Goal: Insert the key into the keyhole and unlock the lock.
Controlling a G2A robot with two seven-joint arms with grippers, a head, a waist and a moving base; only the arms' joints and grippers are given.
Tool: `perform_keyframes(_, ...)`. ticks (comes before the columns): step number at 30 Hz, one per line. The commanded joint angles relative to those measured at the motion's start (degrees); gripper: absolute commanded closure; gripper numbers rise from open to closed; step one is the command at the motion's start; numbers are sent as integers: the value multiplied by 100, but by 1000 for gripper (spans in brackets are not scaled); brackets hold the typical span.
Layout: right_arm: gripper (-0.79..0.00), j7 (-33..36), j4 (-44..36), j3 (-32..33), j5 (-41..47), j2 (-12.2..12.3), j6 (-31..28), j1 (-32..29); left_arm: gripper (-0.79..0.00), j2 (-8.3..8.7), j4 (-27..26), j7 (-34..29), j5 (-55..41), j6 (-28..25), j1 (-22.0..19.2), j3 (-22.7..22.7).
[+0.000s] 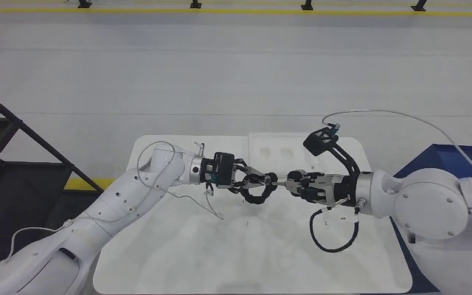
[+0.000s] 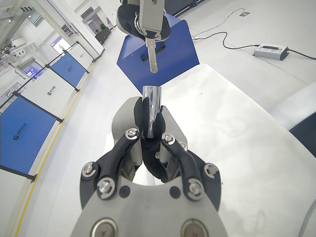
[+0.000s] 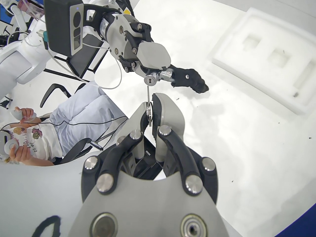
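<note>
My left gripper (image 2: 151, 110) is shut on a chrome cylinder lock (image 2: 152, 104) and holds it above the table, its end pointing at the other arm. The lock's keyhole face (image 3: 150, 80) looks toward my right gripper (image 3: 148, 107), which is shut on a silver key (image 2: 152, 56) by its head. The key's blade points at the lock's end with a small gap between them. In the top view the two grippers (image 1: 259, 184) (image 1: 293, 181) meet tip to tip over the middle of the white table (image 1: 243, 251).
A white foam tray (image 3: 269, 57) with recessed pockets lies on the table's far side. A blue cabinet (image 2: 158, 57) stands beyond the table's right edge. A black cable (image 1: 333, 234) loops under the right arm. A seated person holds controllers beside the table.
</note>
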Motion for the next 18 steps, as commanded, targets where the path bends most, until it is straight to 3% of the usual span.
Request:
perform_keyframes(1, 0, -15, -7, -58, -28, 0, 15, 21, 0, -17, 30, 42, 40, -2, -3, -3)
perform_keyframes(18, 0, -117, 29, -456, -292, -11, 327, 241, 0, -112, 72, -126, 91, -163, 43, -119)
